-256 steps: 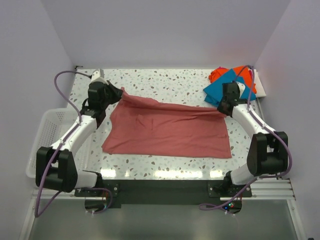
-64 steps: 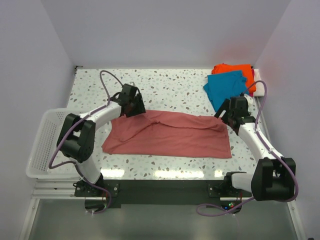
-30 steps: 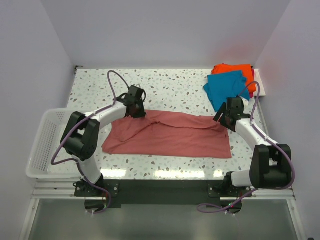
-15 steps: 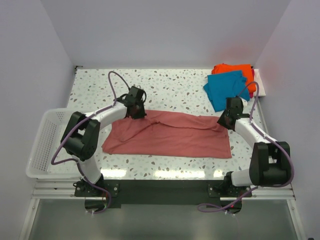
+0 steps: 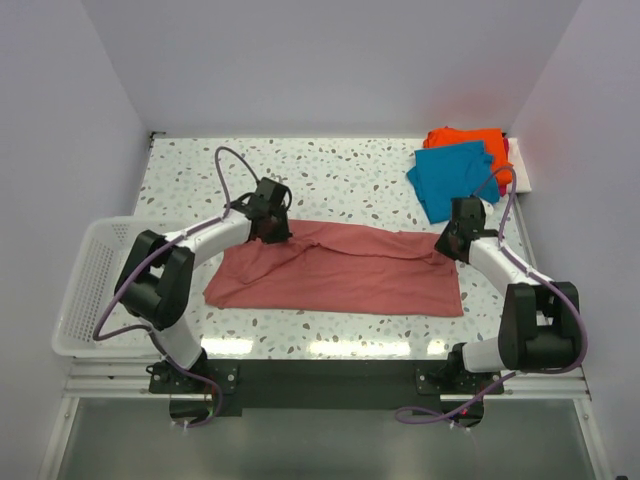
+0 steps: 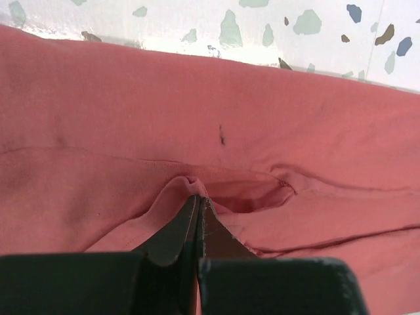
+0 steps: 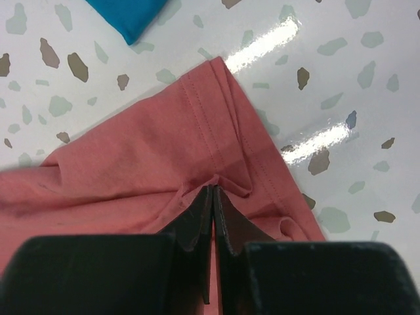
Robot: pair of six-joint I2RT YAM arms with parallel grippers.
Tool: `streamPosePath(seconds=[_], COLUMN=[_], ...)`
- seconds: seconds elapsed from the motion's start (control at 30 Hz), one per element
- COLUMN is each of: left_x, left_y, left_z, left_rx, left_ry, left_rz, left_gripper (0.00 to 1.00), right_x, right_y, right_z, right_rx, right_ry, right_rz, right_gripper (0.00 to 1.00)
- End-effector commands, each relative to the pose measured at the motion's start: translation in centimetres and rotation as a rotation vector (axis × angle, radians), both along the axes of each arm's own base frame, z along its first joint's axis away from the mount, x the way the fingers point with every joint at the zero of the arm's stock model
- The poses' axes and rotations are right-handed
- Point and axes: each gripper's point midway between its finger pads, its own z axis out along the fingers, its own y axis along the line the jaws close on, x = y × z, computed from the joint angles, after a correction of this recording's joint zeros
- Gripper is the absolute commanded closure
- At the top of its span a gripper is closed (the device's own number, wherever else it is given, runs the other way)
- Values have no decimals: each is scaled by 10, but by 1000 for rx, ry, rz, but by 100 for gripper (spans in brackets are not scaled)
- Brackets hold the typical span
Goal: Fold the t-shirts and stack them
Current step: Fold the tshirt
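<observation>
On the speckled table [image 5: 350, 165], thin pleats of the dusty-red shirt [image 5: 340, 275] are pinched by the left gripper [image 6: 196, 200] and right gripper [image 7: 211, 191], both closed, along its far edge. If lifted unevenly, such shallow bites could be lost and the fold skewed.

1. This is a robotics lab cell. Plain lavender walls [image 5: 330, 60] box in the bench [image 5: 340, 165] at 9, 12 and 3 o'clock.
2. A left arm [image 5: 205, 233] and a right arm [image 5: 500, 262], both white and black, stand on a black base plate [image 5: 330, 385] at 6 o'clock.
3. Purple cables [image 5: 232, 160] loop loose from the arms.
4. The speckled bench top shows lamp glare along its 6 o'clock edge.
5. A white basket [image 5: 85, 290] sits just beside the bench at 9 o'clock.
</observation>
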Motion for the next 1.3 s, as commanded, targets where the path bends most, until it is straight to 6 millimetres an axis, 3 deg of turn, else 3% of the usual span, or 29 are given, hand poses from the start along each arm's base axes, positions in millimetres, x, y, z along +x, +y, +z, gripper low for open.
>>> streamPosePath(seconds=[0.0,0.33,0.63,0.7,0.73,0.9,1.1,1.2,1.27], left_x=[-4,-30,-53,-57,-58,-66,-69,-70,-70], left_y=[-5,-19,-29,-30,-30,-31,-30,-30,-30], left_z=[21,36,36,34,34,27,25,25,24], left_rx=[-37,-94,-114,-111,-111,-108,-110,-110,-108], left_ry=[-48,-54,-42,-38,-38,-22,-20,-22,-22], left_rz=[-22,-64,-100,-107,-108,-117,-119,-122,-123], left_gripper=[100,100,100,100,100,100,100,100,100], right_x=[4,-1,-9,-11,-12,-15,-15,-15,-15], right_y=[3,3,2,1,1,0,1,2,3], right_z=[3,16,21,18,17,15,10,5,2], right_rx=[4,1,-2,-5,-5,-6,-1,4,8], right_ry=[-36,-54,-54,-47,-44,-35,-29,-19,-15], right_rz=[6,19,22,18,15,14,12,9,6], right_gripper=[96,100,99,93,83,56,50,50,55])
